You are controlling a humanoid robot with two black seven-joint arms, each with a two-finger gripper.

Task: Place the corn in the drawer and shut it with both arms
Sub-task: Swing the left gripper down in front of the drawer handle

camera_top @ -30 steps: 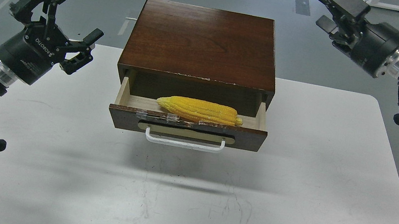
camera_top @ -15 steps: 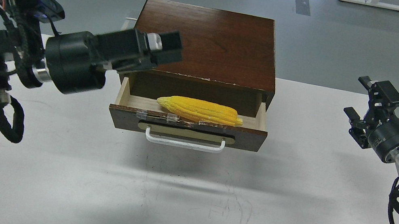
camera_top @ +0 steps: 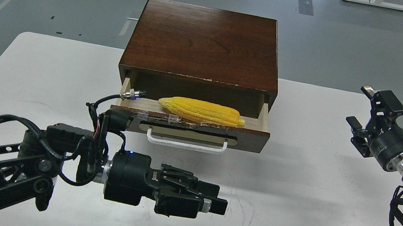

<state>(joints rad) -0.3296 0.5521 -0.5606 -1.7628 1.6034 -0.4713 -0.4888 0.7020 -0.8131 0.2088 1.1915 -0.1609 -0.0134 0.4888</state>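
The yellow corn (camera_top: pixel 201 111) lies lengthwise inside the open drawer (camera_top: pixel 250 140), close behind its dark brown front, above the white bar handle (camera_top: pixel 186 144). My left gripper (camera_top: pixel 221 206) hovers high over the table in front of the drawer. It points right, its fingers are together and it holds nothing. My right gripper (camera_top: pixel 360 107) is open and empty. It hovers to the right of the drawer, well apart from it, and points toward it.
The dark wooden cabinet (camera_top: pixel 205 43) stands at the back middle of the white table (camera_top: pixel 292 212). My left arm's cable and connector (camera_top: pixel 131 95) hang close to the drawer's left front corner. Grey floor lies beyond the table.
My left arm swung down from beside the cabinet's upper left to in front of the drawer. My right gripper came down and turned. The corn and the drawer have stayed put.
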